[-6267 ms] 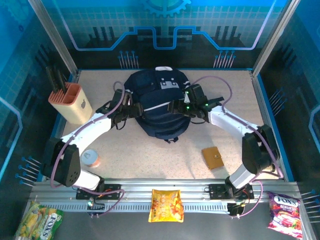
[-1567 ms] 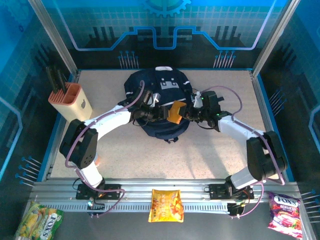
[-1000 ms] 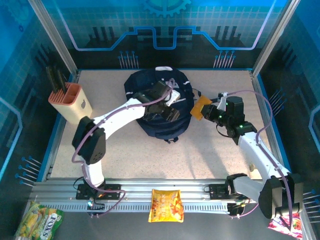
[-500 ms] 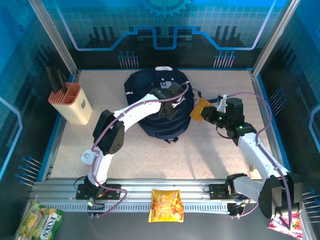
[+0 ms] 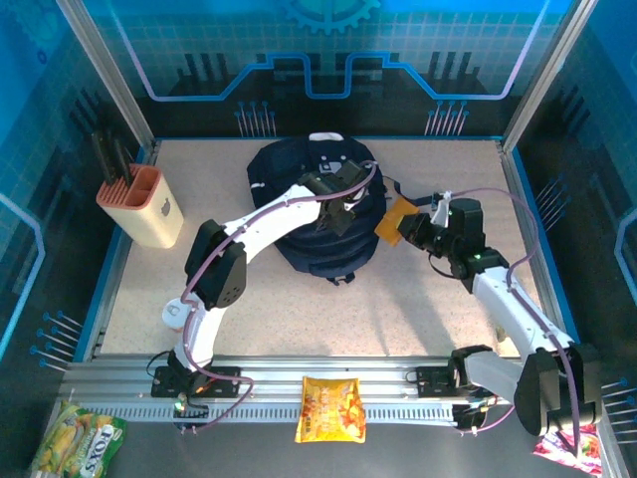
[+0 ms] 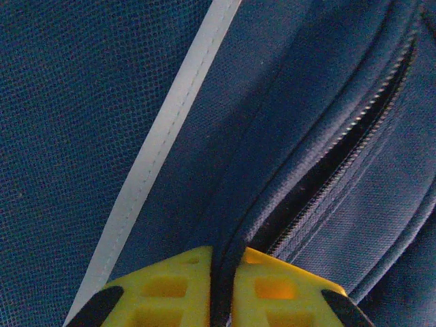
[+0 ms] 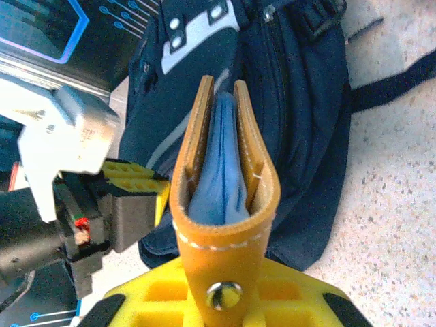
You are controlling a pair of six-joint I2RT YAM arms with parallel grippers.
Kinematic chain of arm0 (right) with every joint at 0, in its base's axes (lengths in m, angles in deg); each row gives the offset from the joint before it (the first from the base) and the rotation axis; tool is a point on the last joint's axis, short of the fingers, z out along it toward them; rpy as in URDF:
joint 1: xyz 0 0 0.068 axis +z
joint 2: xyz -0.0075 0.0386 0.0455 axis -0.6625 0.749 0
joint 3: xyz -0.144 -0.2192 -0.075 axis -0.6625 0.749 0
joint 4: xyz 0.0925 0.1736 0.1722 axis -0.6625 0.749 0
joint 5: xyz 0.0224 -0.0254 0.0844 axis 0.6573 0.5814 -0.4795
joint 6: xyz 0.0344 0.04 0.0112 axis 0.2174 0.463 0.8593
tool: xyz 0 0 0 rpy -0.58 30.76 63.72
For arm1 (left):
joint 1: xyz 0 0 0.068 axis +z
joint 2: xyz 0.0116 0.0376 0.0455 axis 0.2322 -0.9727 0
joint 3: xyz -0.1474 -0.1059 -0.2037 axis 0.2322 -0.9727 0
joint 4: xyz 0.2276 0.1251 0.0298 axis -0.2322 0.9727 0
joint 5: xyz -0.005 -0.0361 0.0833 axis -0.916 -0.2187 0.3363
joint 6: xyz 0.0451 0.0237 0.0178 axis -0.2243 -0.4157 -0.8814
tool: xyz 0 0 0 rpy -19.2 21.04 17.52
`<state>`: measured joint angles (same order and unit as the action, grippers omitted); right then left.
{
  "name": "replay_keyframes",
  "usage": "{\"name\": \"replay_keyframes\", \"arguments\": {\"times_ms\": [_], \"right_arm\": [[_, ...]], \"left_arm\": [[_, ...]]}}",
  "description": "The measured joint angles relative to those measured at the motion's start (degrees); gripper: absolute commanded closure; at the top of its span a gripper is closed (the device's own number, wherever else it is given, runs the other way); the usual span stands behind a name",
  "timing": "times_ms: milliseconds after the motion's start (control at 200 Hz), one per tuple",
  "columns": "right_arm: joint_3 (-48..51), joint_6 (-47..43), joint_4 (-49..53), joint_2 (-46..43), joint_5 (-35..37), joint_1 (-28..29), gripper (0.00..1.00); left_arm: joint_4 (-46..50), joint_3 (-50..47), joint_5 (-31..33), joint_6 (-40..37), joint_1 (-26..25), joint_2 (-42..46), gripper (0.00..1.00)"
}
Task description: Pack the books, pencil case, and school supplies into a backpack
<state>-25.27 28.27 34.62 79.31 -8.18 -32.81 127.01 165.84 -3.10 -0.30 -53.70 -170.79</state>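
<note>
From above we see the backpack on the table, the left claw on it and the right claw beside it. At the left wrist, the left claw is clenched on a backpack fold. At the right wrist, the right claw grasps the tan-brown piece beside the backpack.

Speckled beige tabletop, blue lit back wall, aluminium rail in front.

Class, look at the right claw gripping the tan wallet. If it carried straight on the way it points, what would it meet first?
Probably the backpack: the right claw, shut on the tan wallet, points at its navy side panel. Depth is unclear from here.
</note>
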Motion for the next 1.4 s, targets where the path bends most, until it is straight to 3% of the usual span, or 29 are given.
{"name": "replay_keyframes", "arguments": {"times_ms": [370,755,1041,1291,1401], "right_arm": [[1.88,12.87,-14.67,6.71,-2.69,4.44,0.86],[-2.34,25.51,-23.21,20.76,0.79,10.95,0.84],[-14.69,26.75,-22.40,31.69,3.28,14.88,0.63],[-11.74,25.64,-20.55,28.79,5.40,15.15,0.53],[-9.75,25.07,-17.64,24.57,6.34,15.17,0.55]], "left_arm": [[-9.29,-7.58,-4.68,2.82,1.09,12.04,0.95],[-9.49,-7.67,-7.58,5.09,0.90,13.40,0.95],[-9.75,-7.17,-7.52,5.99,0.90,13.42,0.95],[-11.26,-7.23,-8.68,6.01,1.18,13.53,0.94],[-11.91,-7.30,-10.29,6.19,1.31,13.53,0.93]]}}
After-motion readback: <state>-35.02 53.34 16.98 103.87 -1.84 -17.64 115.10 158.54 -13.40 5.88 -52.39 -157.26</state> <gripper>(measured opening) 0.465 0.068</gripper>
